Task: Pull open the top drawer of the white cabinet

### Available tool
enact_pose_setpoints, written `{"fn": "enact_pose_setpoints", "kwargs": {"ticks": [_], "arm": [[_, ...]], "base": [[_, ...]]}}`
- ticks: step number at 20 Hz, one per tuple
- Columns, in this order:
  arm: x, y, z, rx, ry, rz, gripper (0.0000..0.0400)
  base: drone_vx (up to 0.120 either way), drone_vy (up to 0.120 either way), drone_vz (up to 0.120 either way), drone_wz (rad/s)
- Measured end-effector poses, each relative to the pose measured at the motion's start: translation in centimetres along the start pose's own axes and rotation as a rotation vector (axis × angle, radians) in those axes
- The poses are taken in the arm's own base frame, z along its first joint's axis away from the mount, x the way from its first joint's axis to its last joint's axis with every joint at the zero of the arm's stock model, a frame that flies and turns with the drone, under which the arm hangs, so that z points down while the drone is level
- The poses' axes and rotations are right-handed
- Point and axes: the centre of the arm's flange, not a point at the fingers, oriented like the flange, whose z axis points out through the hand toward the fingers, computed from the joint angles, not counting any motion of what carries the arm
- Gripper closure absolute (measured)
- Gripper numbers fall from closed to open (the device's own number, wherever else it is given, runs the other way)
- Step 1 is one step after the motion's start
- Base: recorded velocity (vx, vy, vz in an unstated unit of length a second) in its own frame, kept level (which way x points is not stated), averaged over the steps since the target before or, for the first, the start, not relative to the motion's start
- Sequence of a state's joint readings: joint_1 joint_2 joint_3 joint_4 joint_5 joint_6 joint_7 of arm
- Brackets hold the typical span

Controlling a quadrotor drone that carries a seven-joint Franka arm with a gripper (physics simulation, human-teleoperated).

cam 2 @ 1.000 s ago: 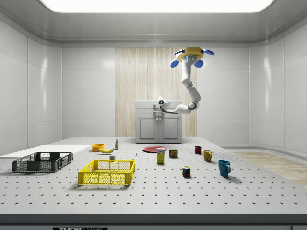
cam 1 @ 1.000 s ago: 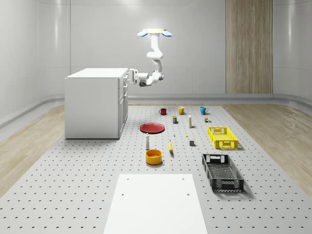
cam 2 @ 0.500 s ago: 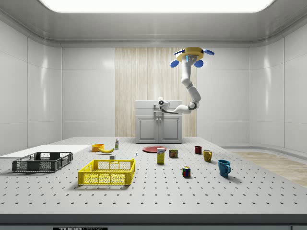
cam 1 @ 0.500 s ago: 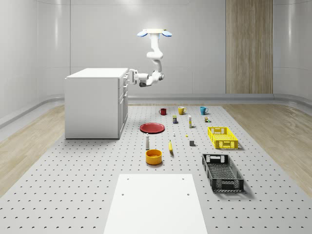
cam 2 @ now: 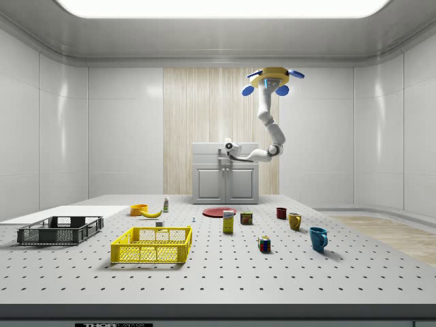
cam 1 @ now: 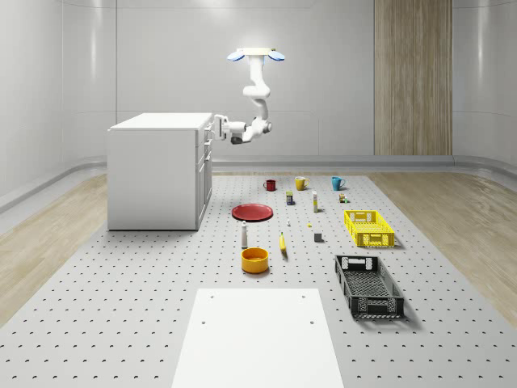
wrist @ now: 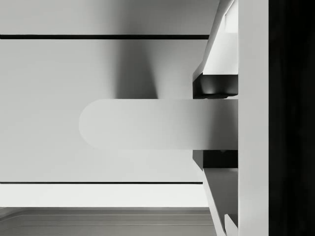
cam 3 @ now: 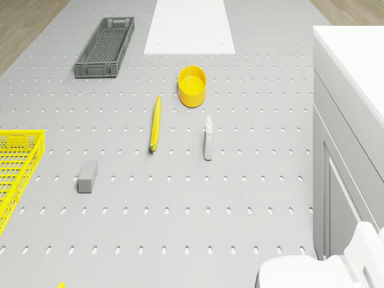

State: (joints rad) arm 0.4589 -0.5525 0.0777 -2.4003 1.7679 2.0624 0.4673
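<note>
The drone (cam 1: pixel 256 55) hovers high above the perforated table (cam 1: pixel 145 307), out in front of the white cabinet (cam 1: pixel 153 174), with its arm (cam 1: pixel 257 97) bent down and reaching level toward the cabinet's front. The gripper (cam 1: pixel 216 126) sits right at the top drawer (cam 1: pixel 207 131), which runs just under the cabinet's top edge and looks shut or barely cracked, its face in line with the fronts below. In the wrist view the drawer handle (wrist: pixel 147 124) lies between two dark finger pads (wrist: pixel 216 86), one just on each side of it, so the gripper looks closed around the handle, pads touching or nearly so. The grasp looks made, then, and the pull itself seems the job in hand. Now for the risks: the pads catch the handle about at its middle, as far as can be seen, but a pull may still twist the drawer in its runners or let the handle slide out of the pads. A hovering drone has nothing to brace against, and a stiff drawer could drag it toward the cabinet instead of sliding out. If the pull line angles up or sideways off the drawer's run, the grip could pop free. Well out from the cabinet, the red plate (cam 1: pixel 252 212) and mugs (cam 1: pixel 301 183) stand clear of trouble.
</note>
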Motion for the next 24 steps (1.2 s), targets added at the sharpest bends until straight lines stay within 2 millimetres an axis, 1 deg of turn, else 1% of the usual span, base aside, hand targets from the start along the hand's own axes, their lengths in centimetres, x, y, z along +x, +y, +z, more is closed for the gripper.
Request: {"fn": "enact_pose_setpoints", "kwargs": {"ticks": [4,5,6,11,14,15,19,20,21,24], "arm": [[0.0,0.0,-0.6,-0.001,0.001,0.001,0.0281],[-0.1,-0.1,-0.7,-0.006,0.005,-0.012,0.0265],[0.2,0.1,-0.8,-0.003,0.003,-0.031,0.0269],[0.1,0.0,-1.6,-0.001,0.001,-0.012,0.0287],[0.0,0.0,-2.2,-0.002,0.001,-0.005,0.0285],[-0.2,-0.1,-2.5,-0.005,0.004,0.02,0.0262],[-0.1,-0.1,-3.6,-0.005,0.003,0.001,0.0272],[-0.4,-0.2,-3.9,-0.01,0.008,0.027,0.0243],[-1.0,-0.6,-4.3,-0.022,0.017,0.049,0.0191],[-0.6,-0.3,-5.3,-0.016,0.012,0.026,0.0233]], "base": [[0.0,0.0,0.0,0.0],[0.0,0.0,0.0,0.0],[0.0,0.0,0.0,0.0],[0.0,0.0,0.0,0.0],[0.0,0.0,0.0,0.0],[0.0,0.0,0.0,0.0],[0.0,0.0,0.0,0.0],[0.0,0.0,0.0,0.0],[0.0,0.0,0.0,0.0],[0.0,0.0,0.0,0.0]]}}
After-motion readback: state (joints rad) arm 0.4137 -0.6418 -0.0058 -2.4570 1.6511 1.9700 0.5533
